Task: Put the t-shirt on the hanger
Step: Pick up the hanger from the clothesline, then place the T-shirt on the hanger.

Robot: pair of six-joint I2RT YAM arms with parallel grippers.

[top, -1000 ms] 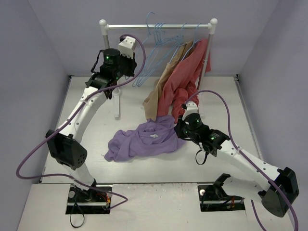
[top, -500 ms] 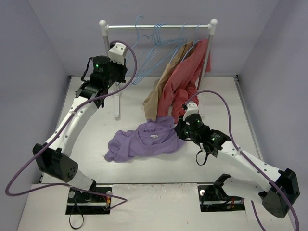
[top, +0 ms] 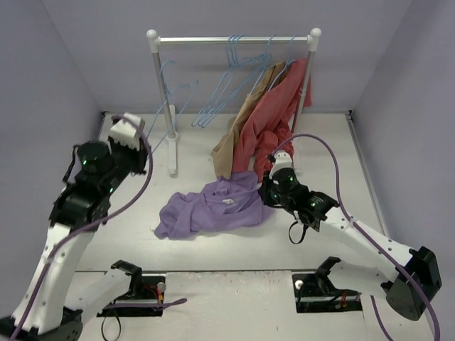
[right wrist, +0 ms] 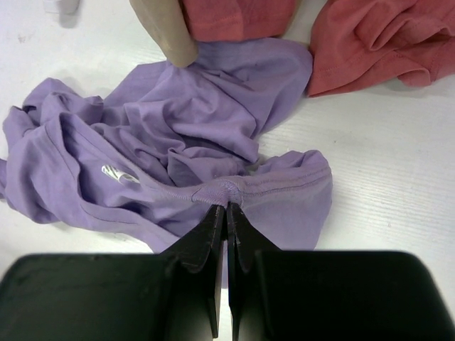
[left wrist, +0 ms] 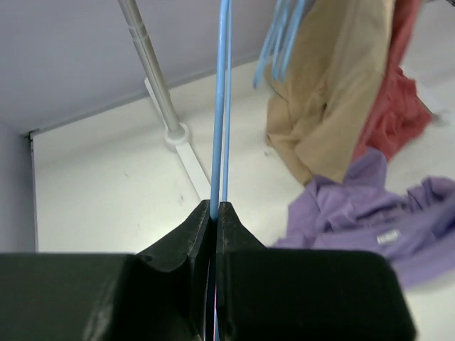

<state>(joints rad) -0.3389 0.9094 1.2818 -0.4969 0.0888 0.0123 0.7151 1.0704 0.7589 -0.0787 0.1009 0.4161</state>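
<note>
Two claws are both closed on something. The left claw (left wrist: 215,212) pinches the thin blue wire of the hanger (left wrist: 222,106), its jaws tight on either side of the wire. In the top view this hanger hangs in the air beside the left post of the rack (top: 234,39), below the rail and well to the left of the other hangers (top: 234,64) on it.

The right claw (right wrist: 227,207) is low over the table (top: 234,245), with its jaws nipped on a stitched edge of the t-shirt (right wrist: 178,121), where the cloth bunches into a small fold at the tips. The t-shirt lies crumpled on the table in front of the rack, spread leftward from the claw, with a small white label showing on it.

A tan garment (top: 238,131) and a red garment (top: 266,117) hang from the right half of the rail. Their lower ends reach the table, and the tan one's tip rests on the t-shirt's far edge.
</note>
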